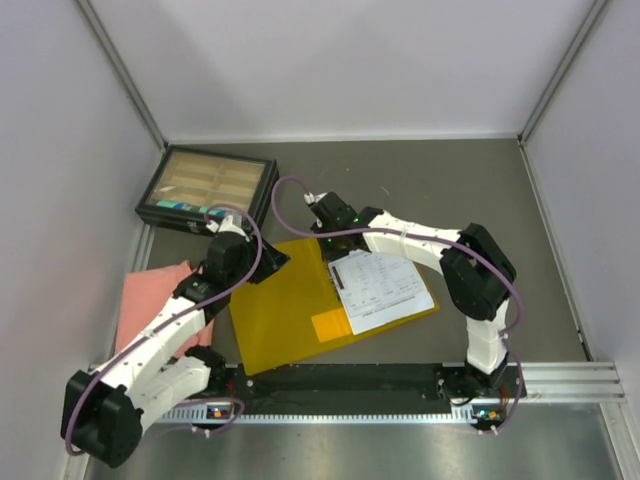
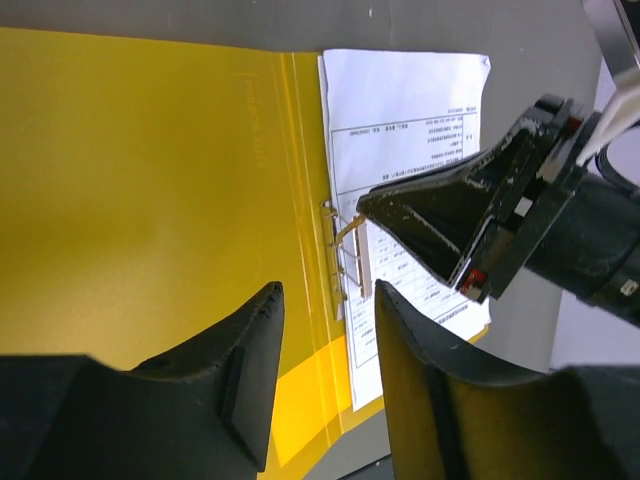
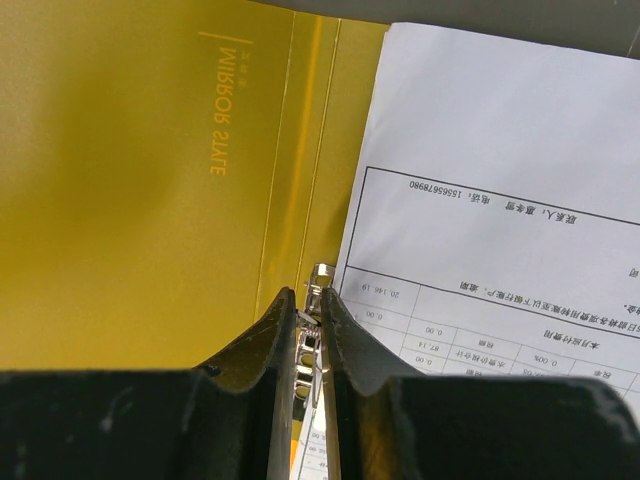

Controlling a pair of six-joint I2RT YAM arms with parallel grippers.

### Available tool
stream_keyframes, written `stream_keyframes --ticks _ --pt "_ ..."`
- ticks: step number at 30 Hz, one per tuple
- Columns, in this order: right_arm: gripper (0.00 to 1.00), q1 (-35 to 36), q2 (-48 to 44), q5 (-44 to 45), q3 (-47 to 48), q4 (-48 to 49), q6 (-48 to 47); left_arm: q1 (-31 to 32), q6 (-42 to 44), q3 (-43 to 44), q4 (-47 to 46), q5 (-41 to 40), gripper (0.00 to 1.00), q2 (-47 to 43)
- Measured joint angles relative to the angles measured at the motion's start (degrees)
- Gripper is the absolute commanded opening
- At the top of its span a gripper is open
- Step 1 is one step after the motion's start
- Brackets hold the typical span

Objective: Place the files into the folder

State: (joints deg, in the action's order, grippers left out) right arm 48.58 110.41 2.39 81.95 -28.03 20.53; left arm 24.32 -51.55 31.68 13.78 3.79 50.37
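Note:
The yellow folder (image 1: 280, 315) lies open and flat on the table. The files (image 1: 385, 290), white printed sheets, rest on its right half, beside the metal clip (image 3: 320, 275) at the spine. My right gripper (image 3: 308, 298) comes in from the right and is shut on the clip's raised lever (image 2: 347, 228). My left gripper (image 2: 328, 295) hovers part-open over the folder's left half, left of the clip, with nothing between its fingers. An orange inner pocket (image 1: 330, 325) shows near the folder's front edge.
A black compartment box (image 1: 207, 187) stands at the back left. A pink cloth (image 1: 152, 300) lies left of the folder, partly under the left arm. A black strip (image 1: 340, 378) runs along the near table edge. Walls close in on both sides.

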Motion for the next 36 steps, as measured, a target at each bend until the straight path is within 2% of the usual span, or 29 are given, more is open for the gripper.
stream_keyframes --ticks 13,20,36 --pt "0.12 0.0 -2.54 -1.18 -3.61 2.43 0.09 -1.99 -12.37 -6.62 -20.55 6.14 0.35 12.85" --pt "0.18 -0.02 -3.34 -3.56 -5.16 4.33 0.61 -2.12 -15.39 -10.1 -29.2 10.1 0.33 19.1" --pt "0.26 -3.3 -3.8 -14.19 -9.68 12.98 4.33 -2.16 -16.7 -12.98 -34.62 13.33 0.32 24.57"
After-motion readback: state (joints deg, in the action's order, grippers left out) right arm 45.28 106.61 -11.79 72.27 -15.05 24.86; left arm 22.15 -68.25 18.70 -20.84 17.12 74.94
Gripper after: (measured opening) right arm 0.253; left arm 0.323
